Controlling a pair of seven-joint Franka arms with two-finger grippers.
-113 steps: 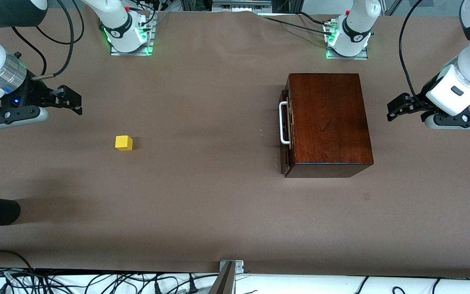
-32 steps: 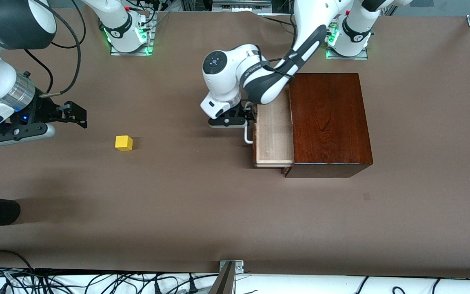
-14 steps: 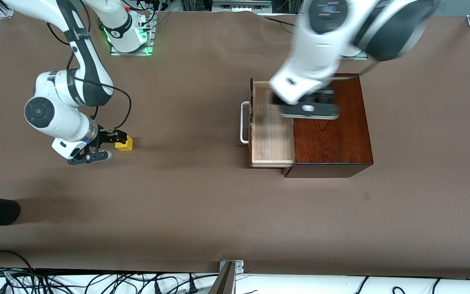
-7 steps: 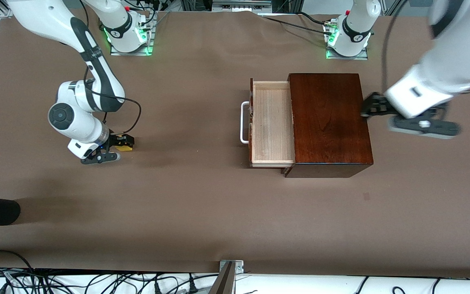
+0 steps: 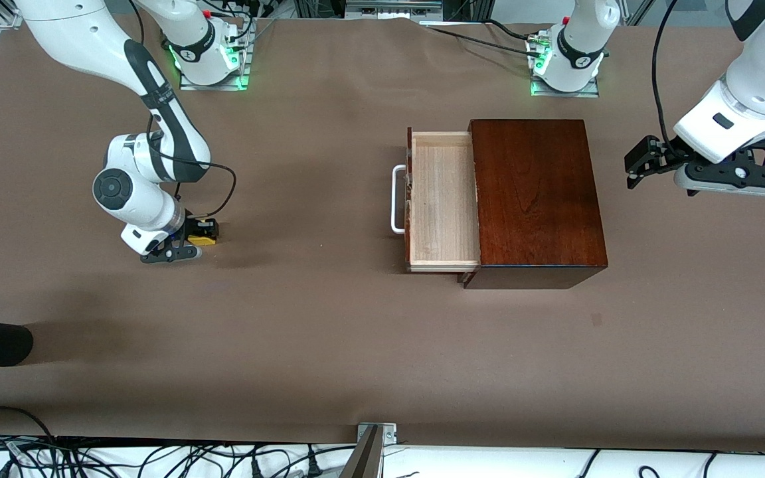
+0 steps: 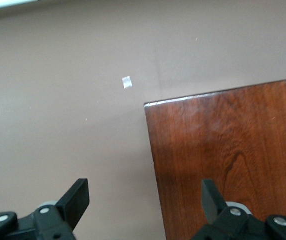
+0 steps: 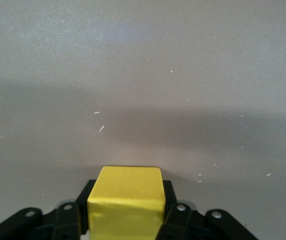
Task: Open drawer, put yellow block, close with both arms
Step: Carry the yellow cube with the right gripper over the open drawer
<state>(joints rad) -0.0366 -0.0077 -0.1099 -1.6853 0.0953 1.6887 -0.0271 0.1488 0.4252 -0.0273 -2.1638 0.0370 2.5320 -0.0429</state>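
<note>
On your brown table [image 5: 329, 332], right gripper [image 5: 202, 229] clamps the yellow block [image 5: 203, 239]; left gripper [image 5: 641, 162] hangs spread-fingered beside the open drawer [image 5: 442, 199].

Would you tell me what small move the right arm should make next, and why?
Probably lift: the right gripper has its fingers against both sides of the yellow block, which sits on the table, and the drawer stands open.

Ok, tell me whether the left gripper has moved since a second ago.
Yes. The left gripper was over the dark reddish-brown wooden box; now it hangs open past the box's edge, toward the left arm's end of the table.
</note>
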